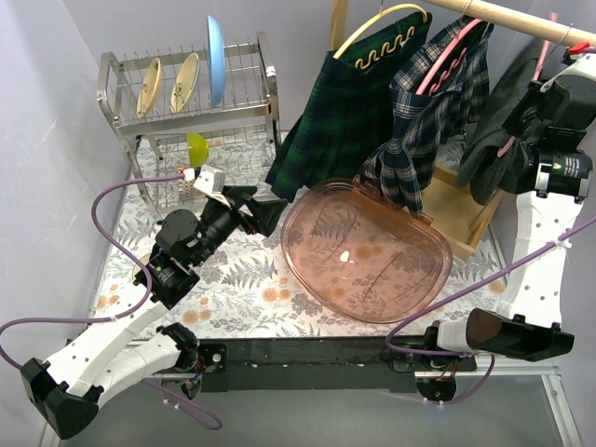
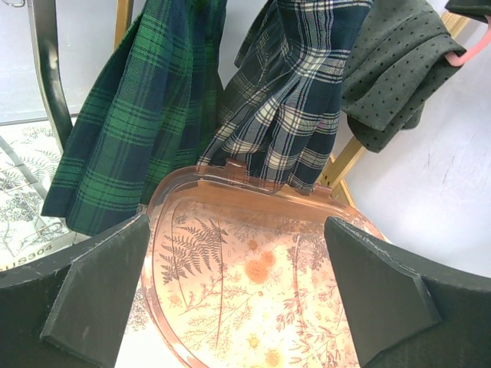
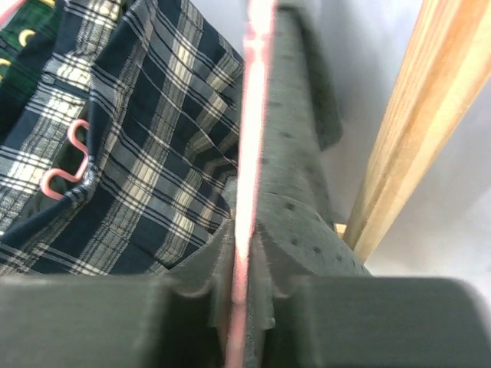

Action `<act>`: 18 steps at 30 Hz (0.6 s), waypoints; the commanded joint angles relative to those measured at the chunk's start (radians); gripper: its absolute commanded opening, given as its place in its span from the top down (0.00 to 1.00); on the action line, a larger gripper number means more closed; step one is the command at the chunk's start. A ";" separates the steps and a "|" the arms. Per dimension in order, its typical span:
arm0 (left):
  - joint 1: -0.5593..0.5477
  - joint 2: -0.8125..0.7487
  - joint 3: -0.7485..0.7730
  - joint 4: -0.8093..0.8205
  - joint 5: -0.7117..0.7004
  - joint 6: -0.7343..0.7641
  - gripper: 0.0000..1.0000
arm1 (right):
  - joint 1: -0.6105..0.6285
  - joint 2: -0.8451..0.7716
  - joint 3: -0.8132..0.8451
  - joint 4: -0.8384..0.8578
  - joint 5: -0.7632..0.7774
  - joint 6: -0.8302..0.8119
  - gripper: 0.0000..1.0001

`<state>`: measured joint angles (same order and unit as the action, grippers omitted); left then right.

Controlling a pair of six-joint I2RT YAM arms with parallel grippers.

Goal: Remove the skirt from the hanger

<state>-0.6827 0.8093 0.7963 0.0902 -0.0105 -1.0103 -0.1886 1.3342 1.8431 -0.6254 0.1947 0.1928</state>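
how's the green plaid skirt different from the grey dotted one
The green plaid skirt is tartan on a yellow hanger, untouched; the grey dotted skirt is dark with small dots on a pink hanger, which the right gripper clamps. Both hang from the wooden rail.

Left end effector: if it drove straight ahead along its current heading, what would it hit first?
The left end effector would most likely meet the navy-and-white plaid skirt, passing over the pink tray. The gripper is above the tray's rim.
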 commanded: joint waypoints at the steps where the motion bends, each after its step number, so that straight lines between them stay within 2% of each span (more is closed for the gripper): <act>1: 0.000 -0.010 0.001 0.008 0.001 0.012 0.02 | -0.002 -0.035 0.036 0.115 -0.018 -0.007 0.98; 7: 0.000 -0.016 0.001 0.008 -0.005 0.015 0.02 | -0.002 -0.052 0.089 0.139 -0.001 0.002 0.99; 18: 0.000 -0.019 0.003 0.006 -0.009 0.021 0.02 | -0.002 -0.035 0.208 0.081 -0.060 0.025 0.99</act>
<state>-0.6827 0.8093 0.7963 0.0902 -0.0116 -1.0065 -0.1886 1.3296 1.9728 -0.6651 0.1497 0.2070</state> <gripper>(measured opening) 0.981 0.078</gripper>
